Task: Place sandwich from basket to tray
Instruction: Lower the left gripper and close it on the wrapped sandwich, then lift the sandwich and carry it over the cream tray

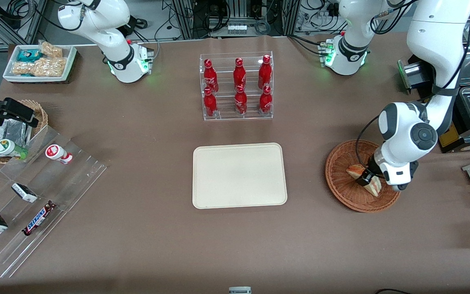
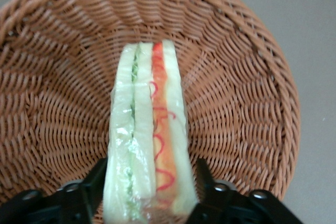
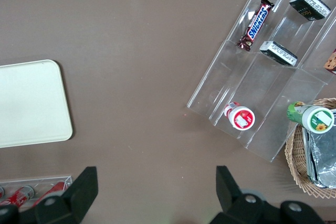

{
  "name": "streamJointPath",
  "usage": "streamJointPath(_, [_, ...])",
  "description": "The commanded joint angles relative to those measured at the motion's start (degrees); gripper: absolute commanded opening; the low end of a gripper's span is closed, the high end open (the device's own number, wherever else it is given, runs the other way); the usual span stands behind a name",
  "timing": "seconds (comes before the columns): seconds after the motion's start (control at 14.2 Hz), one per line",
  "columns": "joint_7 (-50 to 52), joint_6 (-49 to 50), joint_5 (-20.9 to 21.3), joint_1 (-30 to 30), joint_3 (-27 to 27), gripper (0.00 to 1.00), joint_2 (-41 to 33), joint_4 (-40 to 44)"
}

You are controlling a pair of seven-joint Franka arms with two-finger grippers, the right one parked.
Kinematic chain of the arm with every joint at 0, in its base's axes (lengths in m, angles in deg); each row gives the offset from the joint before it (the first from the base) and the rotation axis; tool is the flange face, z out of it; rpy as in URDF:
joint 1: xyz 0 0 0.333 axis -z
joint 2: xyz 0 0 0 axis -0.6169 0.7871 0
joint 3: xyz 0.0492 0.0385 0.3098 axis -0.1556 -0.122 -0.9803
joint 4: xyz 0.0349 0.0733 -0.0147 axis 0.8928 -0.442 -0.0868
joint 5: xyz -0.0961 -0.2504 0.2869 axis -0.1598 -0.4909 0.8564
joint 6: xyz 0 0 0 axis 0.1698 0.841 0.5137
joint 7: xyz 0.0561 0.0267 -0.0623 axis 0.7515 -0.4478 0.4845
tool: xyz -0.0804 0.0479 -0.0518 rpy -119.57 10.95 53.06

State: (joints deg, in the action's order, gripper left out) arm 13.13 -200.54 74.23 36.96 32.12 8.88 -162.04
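While my pincer (image 2: 151, 192) clamps the triangular white-bread sandwich (image 2: 149, 145) inside the round reddish-brown wicker basket (image 2: 236, 93), wrist view alone showing fingers (image 2: 86, 184) pressed on both faces, front view showing the bare cream rectangular tray (image 1: 239, 175) nearby.

Only thing I can properly read is "SNICKERS" on the dark brown candy bar (image 1: 38, 218) lying in the clear acrylic stepped rack (image 1: 35, 196) toward the parked arm's end of the surface; the right wrist view shows the same wrapper (image 3: 255, 23). The red bottles (image 1: 239, 83) in the clear rack have white script on them, but I can't make it out. The two dark-and-white wrapped bars (image 1: 24, 192) carry print that's unreadable too.
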Motion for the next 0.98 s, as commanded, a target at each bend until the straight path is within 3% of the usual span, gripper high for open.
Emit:
streamJointPath(0.0, [-0.38,5.61,1.73,2.27,-0.21,0.07,-0.68,2.81])
streamJointPath(0.35, [0.57,20.39,1.39,12.27,-0.12,0.07,1.24,17.48])
streamJointPath(0.91, [0.23,16.28,2.61,29.42,-0.12,0.10,12.04,31.11])
